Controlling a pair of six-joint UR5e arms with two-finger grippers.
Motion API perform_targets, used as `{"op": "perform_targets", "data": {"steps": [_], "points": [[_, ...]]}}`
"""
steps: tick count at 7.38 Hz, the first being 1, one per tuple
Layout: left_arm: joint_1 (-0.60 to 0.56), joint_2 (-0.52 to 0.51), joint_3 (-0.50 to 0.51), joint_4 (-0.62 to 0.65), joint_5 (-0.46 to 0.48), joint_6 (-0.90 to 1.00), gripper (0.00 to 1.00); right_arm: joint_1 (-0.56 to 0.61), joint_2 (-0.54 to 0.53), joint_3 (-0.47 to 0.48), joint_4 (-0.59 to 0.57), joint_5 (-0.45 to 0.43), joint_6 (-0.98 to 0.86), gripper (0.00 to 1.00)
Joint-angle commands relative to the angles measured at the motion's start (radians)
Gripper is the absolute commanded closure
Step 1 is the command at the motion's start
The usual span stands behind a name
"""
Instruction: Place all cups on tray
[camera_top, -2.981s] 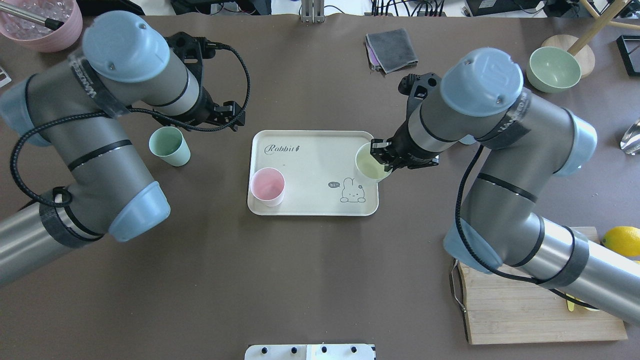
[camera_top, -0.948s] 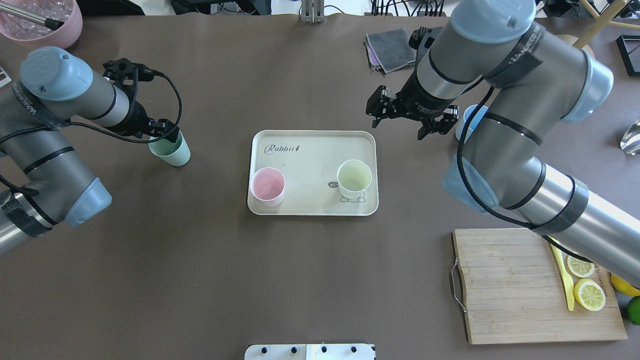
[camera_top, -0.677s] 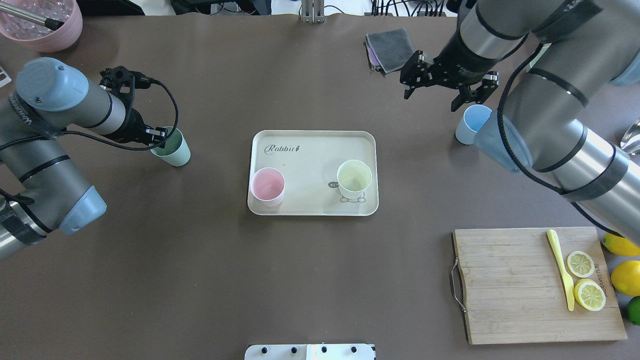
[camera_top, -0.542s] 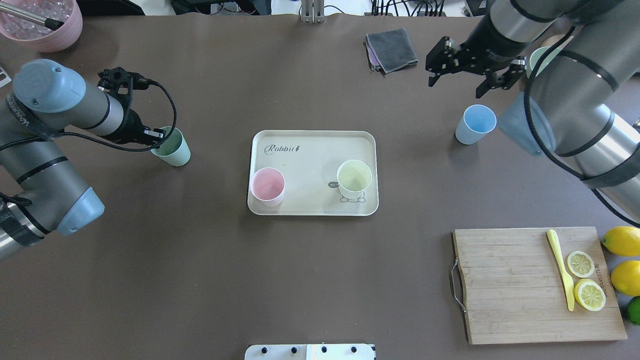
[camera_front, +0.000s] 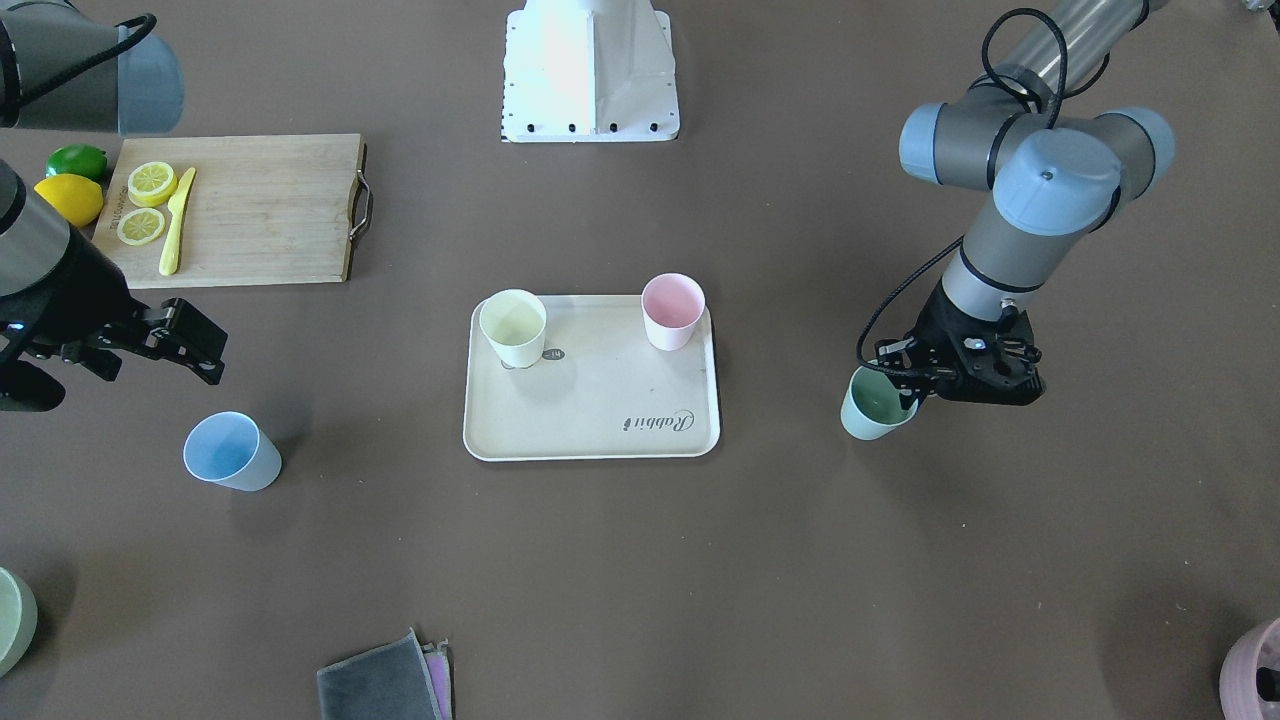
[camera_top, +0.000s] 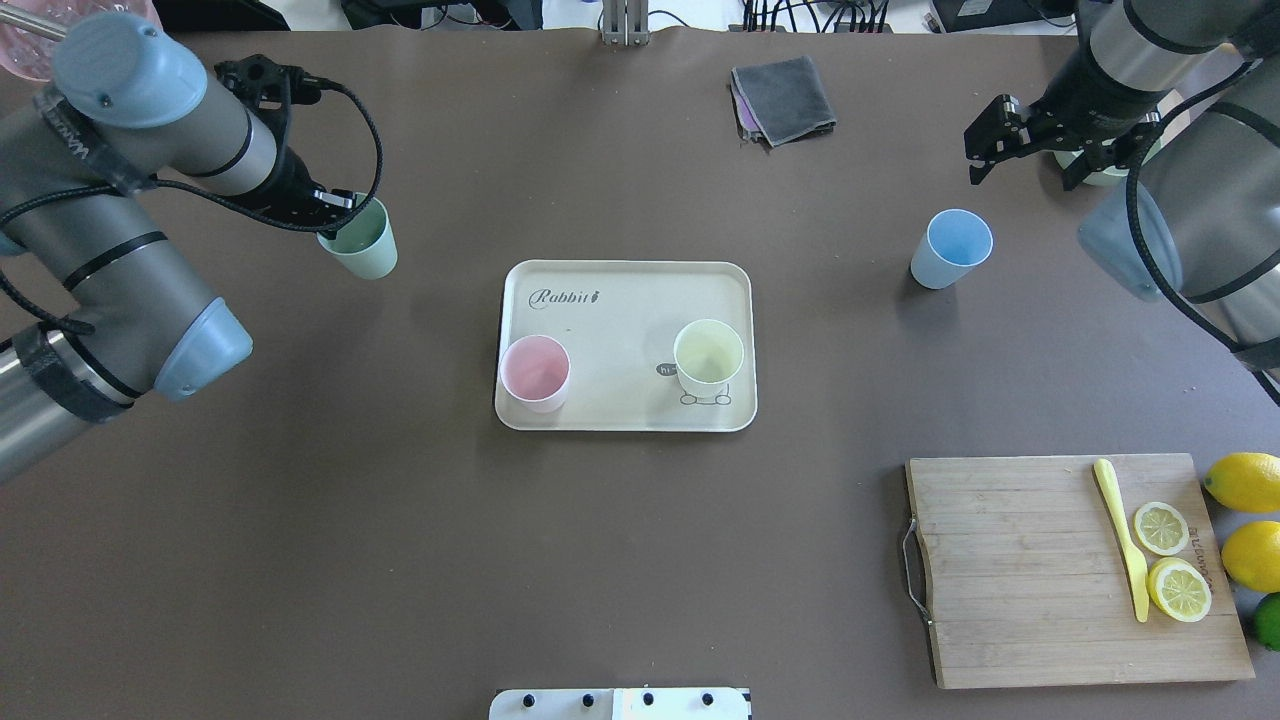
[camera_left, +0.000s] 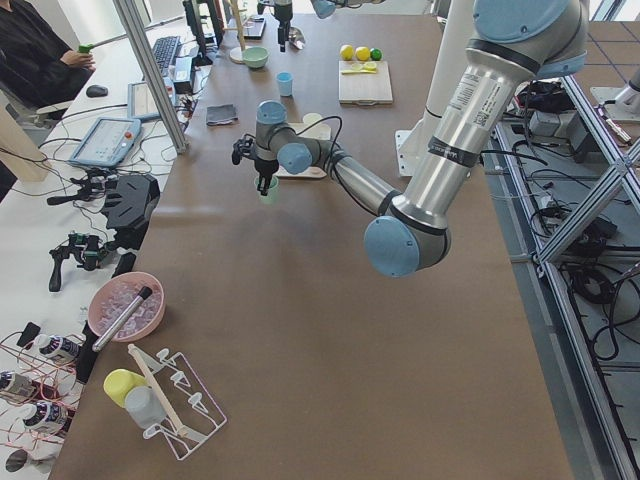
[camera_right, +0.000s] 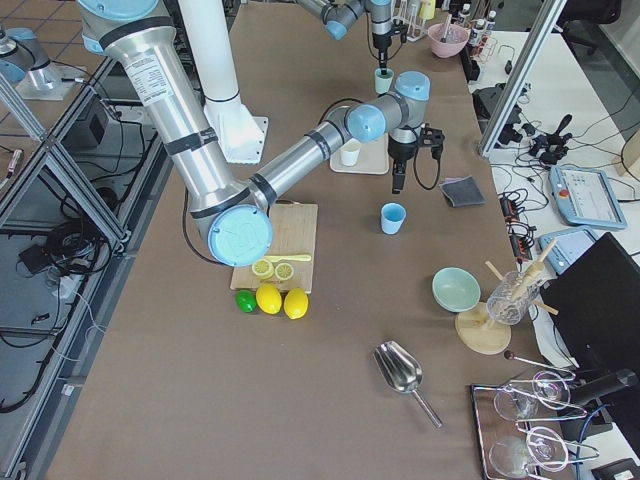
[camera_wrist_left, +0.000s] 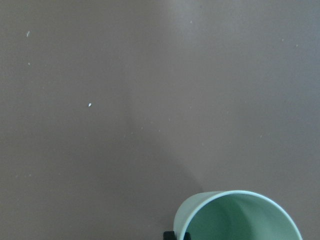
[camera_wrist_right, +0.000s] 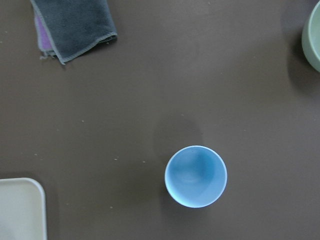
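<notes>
My left pincer pinches the rim of the mint green cup. The cup is out on the left, well apart from the tray. My right pincer is spread wide and holds nothing. It hangs at the far right, beyond the blue cup, which stands on the counter. The pink cup and the yellow cup stand on the tray.

Tray, centre of the overhead frame: plain beige, with dark "Rabbit" script and a dark line drawing. Cups, all plain and unpatterned: pink cup, pale yellow cup, light blue cup at upper right, mint green cup at upper left. Table dark brown; folded cloth at top centre grey over purple; cutting board at lower right pale wood grain, bearing yellow lemon slices.
</notes>
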Motion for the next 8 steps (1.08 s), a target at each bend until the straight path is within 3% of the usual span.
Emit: {"op": "perform_targets", "data": {"steps": [1, 3, 6, 7, 8], "points": [[0.006, -0.087, -0.001, 0.075, 0.000, -0.062, 1.00, -0.035, -0.038, -0.148, 0.189, -0.042, -0.016, 0.00], [0.009, -0.105, -0.003, 0.079, 0.000, -0.082, 1.00, -0.050, -0.058, -0.279, 0.408, -0.043, -0.005, 0.00], [0.023, -0.131, -0.003, 0.095, 0.000, -0.100, 1.00, -0.101, -0.065, -0.273, 0.421, -0.042, 0.079, 0.00], [0.024, -0.138, -0.006, 0.096, 0.000, -0.101, 1.00, -0.110, -0.064, -0.270, 0.421, -0.040, 0.086, 0.40], [0.033, -0.142, -0.006, 0.096, 0.000, -0.104, 1.00, -0.131, -0.062, -0.273, 0.443, -0.045, 0.086, 0.99]]}}
